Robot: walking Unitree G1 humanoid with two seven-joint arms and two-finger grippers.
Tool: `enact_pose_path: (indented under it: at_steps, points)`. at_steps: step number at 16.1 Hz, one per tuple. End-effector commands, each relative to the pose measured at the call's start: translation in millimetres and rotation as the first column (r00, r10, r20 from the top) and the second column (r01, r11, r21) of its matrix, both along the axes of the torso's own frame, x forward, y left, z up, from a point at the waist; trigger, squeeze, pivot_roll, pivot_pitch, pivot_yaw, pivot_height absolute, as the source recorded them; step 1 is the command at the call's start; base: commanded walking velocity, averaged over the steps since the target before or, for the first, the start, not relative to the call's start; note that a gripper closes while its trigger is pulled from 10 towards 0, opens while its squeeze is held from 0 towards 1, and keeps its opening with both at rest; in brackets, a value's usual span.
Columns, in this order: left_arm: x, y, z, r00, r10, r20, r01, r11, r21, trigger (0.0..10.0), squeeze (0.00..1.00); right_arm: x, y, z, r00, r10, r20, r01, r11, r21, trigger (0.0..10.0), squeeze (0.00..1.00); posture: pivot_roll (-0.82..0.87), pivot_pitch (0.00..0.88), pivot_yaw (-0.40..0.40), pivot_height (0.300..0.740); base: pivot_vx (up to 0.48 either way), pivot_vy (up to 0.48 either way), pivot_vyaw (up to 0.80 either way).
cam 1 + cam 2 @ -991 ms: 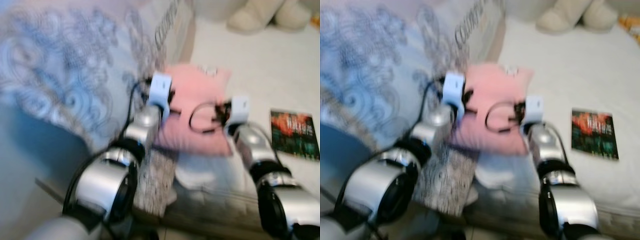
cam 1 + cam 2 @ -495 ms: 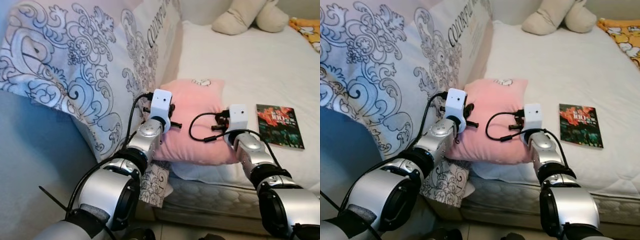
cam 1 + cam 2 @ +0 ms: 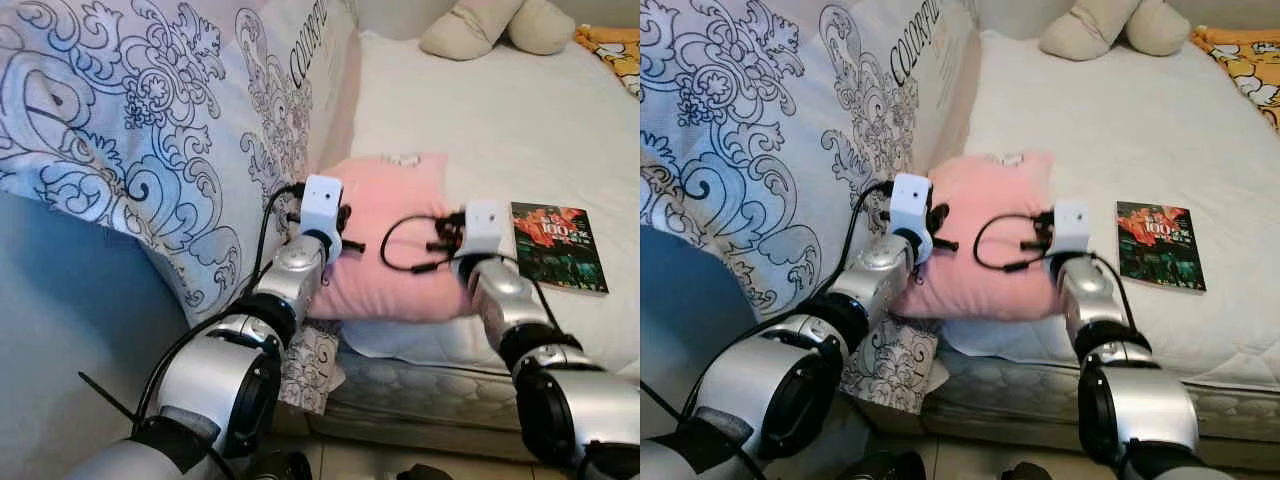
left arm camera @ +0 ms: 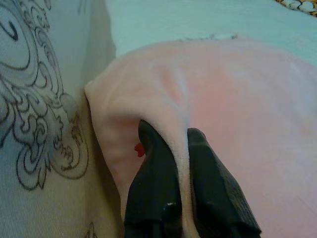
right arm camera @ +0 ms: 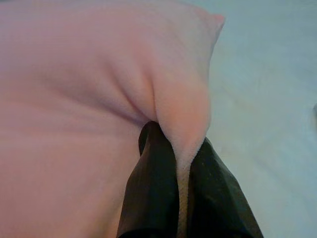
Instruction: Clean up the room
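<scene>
Wrist views show the left gripper (image 4: pixel 178 144) and right gripper (image 5: pixel 181 148) each pinching the pink pillow's (image 3: pixel 395 235) edge (head views hide the fingers).

— Any lettering to read here?
— Yes; the patterned duvet (image 3: pixel 790 130) carries dark capitals along its edge, "COLORFUL" as far as it can be made out; the letters after that are cut off by the picture's top edge.
— And the book (image 3: pixel 1159 245) on the bed?
— Its dark cover shows a large "100" in pale figures near the top; the smaller print around it is too fine to read.
</scene>
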State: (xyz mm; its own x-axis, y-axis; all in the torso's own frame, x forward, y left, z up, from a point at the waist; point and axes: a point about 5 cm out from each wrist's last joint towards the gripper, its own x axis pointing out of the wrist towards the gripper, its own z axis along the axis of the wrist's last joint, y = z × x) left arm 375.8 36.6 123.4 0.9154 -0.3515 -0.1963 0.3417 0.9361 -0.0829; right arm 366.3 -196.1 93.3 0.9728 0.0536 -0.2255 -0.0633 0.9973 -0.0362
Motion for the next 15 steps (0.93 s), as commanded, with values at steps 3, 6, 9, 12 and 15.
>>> enact_pose_path:
  at_steps: [3,6,9,12,15]
  points:
    - [13.1,9.5,24.1,0.997,0.025,0.068,-0.026,0.999,0.019,10.0,0.0,7.4,-6.2,14.2,0.998,-0.049,0.035,0.051,0.997,-0.052,10.0,0.0,-0.1,0.069,0.088,0.74,0.0,0.0,0.0]
    - [6.8,8.6,8.0,1.0,0.025,0.017,-0.026,0.998,0.049,10.0,0.0,-0.1,-2.8,-4.1,0.996,-0.078,-0.046,0.075,0.995,-0.063,10.0,0.0,-0.12,0.126,0.095,0.74,0.0,0.0,0.0]
    - [0.9,2.8,-1.9,1.0,0.017,-0.021,-0.016,0.999,0.035,10.0,0.0,-5.3,0.2,-13.9,0.995,-0.068,-0.076,0.06,0.992,-0.107,10.0,0.0,-0.13,0.201,0.091,0.74,0.0,0.0,0.0]
    - [-2.8,-2.2,-7.5,0.997,0.042,-0.067,-0.043,0.999,-0.013,10.0,0.0,-10.0,1.3,-22.1,0.992,-0.064,-0.105,0.048,0.988,-0.15,10.0,0.0,-0.14,0.23,0.086,0.74,0.0,0.0,0.0]
    - [-3.2,-5.2,-6.9,0.996,0.036,-0.085,-0.04,0.998,-0.052,10.0,1.0,-9.1,2.5,-20.8,0.993,-0.065,-0.098,0.054,0.992,-0.113,10.0,1.0,-0.14,0.232,0.077,0.74,0.0,0.0,0.0]
